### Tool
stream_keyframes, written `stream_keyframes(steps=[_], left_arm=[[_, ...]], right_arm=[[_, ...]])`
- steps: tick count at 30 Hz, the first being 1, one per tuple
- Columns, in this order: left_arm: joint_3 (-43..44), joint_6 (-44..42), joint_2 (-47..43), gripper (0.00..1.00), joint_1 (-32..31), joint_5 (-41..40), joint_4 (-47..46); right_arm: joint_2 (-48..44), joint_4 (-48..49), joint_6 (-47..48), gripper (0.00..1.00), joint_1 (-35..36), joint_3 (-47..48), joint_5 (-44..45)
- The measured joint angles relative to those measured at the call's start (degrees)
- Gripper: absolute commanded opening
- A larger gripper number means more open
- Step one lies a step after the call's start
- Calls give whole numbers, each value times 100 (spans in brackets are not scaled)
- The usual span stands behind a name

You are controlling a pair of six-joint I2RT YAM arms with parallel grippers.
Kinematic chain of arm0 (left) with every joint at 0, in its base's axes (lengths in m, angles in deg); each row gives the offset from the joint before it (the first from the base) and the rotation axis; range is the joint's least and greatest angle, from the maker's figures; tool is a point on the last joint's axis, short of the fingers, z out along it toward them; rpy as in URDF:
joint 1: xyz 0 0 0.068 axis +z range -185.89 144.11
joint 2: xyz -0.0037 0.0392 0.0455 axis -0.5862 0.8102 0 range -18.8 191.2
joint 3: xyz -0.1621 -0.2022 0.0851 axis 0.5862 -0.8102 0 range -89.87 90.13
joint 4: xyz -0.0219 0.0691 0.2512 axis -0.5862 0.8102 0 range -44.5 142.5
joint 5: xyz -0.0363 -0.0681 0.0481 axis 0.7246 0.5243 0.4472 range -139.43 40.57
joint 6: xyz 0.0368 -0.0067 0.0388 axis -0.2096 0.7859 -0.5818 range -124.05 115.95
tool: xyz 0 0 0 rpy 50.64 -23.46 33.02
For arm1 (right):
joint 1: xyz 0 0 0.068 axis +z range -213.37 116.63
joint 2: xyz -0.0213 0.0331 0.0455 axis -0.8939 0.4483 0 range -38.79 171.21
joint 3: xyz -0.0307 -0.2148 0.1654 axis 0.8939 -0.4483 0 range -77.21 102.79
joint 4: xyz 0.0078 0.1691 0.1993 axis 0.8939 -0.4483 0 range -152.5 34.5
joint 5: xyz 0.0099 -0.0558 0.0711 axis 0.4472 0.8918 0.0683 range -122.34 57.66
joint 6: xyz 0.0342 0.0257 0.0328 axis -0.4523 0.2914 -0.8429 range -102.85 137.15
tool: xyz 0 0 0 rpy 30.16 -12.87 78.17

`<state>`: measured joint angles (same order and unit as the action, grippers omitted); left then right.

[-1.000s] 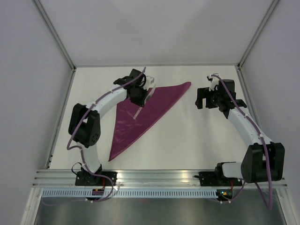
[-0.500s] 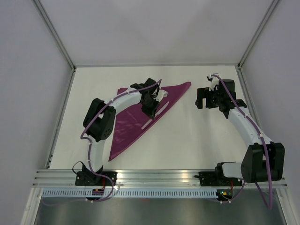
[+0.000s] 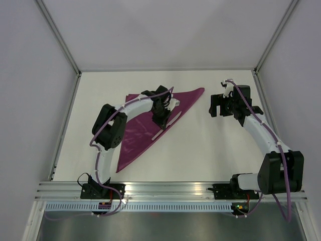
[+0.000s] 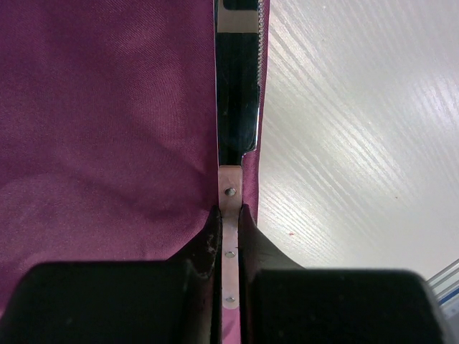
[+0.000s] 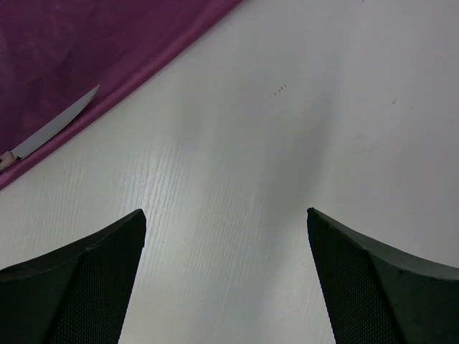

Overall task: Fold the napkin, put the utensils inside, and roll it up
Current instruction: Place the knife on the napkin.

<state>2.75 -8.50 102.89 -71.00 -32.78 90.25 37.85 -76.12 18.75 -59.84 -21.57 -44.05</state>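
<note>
Along the folded napkin's long slanted edge, on the side facing the bare table, room is tightest. The left gripper is clenched on the pale riveted handle of a knife. The blade runs straight away from the fingers, just inside the hem, with only a thin strip of purple showing between steel and tabletop. Whether the blade rests flat on the cloth or hangs a little above it is hard to tell from the wrist view.

The napkin is a triangle with its broad side toward the far left of the table. One tip points right toward the right gripper, the other toward the near rail. A broad stretch of white tabletop lies between the slanted edge and the right arm. The right gripper hovers apart from the cloth, jaws spread wide over bare table. Its camera catches the knife's tip on the napkin's border at upper left.
</note>
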Motion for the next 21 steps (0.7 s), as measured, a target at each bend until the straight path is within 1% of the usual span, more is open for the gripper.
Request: stream_keyframes(steps=[10,13,14,16,17,19,20,21], left_arm=[[0,0,59,2,0,2,48],[0,0,59,10,0,2,76],[2,2,59,16,0,2,90],[2,2,59,20,0,0,111],[2,2,59,24,0,0,129],[2,2,59,27,0,0,155],[4,4,59,31,0,0,162],[9,4,59,32,0,-2,173]], right_arm=[[15,2,15,98,0,0,9],[17,0,17,98,0,0,11],[17,2,15,98,0,0,11],[17,2,17,98,0,0,13],[17,2,17,98,0,0,13],[17,0,17,98,0,0,15],[17,2,17,98,0,0,15],[17,0,17,98,0,0,15]])
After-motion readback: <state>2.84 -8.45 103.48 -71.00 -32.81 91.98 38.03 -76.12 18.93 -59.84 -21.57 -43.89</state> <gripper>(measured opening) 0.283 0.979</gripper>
